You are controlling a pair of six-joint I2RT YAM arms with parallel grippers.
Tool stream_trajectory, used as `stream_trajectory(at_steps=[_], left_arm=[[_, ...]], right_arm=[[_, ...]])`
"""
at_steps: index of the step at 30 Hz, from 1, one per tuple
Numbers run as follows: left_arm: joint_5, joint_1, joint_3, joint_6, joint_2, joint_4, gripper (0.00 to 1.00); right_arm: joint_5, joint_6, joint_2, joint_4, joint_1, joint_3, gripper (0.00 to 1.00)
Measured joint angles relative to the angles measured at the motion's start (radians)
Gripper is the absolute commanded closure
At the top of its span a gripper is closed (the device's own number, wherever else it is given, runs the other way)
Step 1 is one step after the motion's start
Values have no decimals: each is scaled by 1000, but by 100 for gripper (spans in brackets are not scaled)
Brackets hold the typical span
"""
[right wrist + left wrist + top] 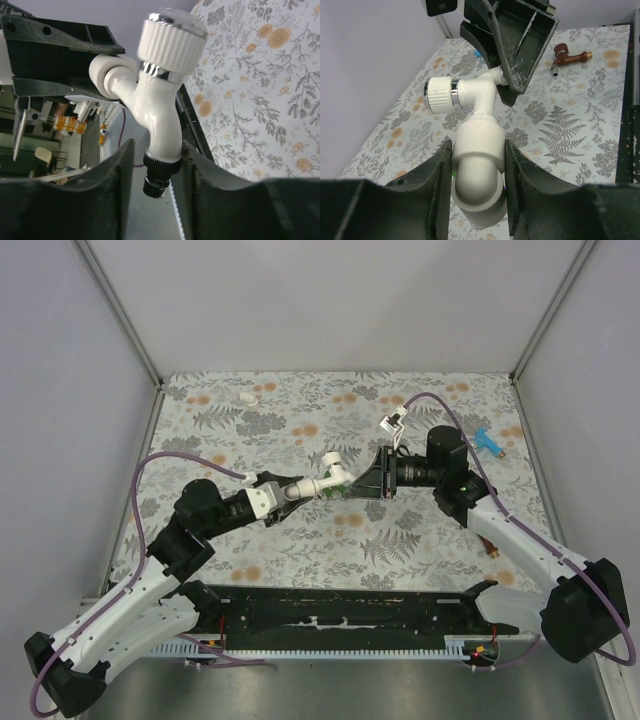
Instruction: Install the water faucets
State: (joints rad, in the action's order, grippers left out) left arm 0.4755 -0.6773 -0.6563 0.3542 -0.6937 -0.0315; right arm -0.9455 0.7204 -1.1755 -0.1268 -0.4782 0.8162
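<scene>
White tap (pixel 150 105) hangs above the surface (pixel 300 570), long axis running arm to arm: inlet end at the fitting (pixel 477 165) clenched in the left jaws, spout between the right jaws, close either side; whether they pinch it, I cannot tell.

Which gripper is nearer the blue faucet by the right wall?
Right. The right gripper is mid-table, left of the blue faucet; the left gripper, holding a white fitting, is further left still, beyond the white faucet between them.
</scene>
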Motion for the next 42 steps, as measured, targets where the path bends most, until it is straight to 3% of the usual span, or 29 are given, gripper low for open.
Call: stream_trajectory(at_steps=[7, 19, 22, 23, 24, 30, 42], left_arm=[[-87, -5, 0, 20, 16, 7, 98], [-66, -5, 0, 19, -2, 13, 98], [-39, -5, -2, 18, -19, 29, 98], [-31, -3, -2, 17, -23, 31, 98], [-29, -2, -2, 14, -26, 31, 98], [-28, 6, -2, -24, -28, 14, 98], [50, -3, -4, -157, -42, -65, 98]], right_arm=[[3, 0, 47, 6, 1, 12, 40], [26, -17, 77, -60, 3, 15, 35], [52, -56, 84, -60, 12, 21, 24], [60, -69, 84, -58, 14, 24, 8], [66, -89, 85, -51, 16, 29, 2], [83, -266, 116, 24, 24, 55, 2], [155, -735, 352, 160, 29, 42, 2]])
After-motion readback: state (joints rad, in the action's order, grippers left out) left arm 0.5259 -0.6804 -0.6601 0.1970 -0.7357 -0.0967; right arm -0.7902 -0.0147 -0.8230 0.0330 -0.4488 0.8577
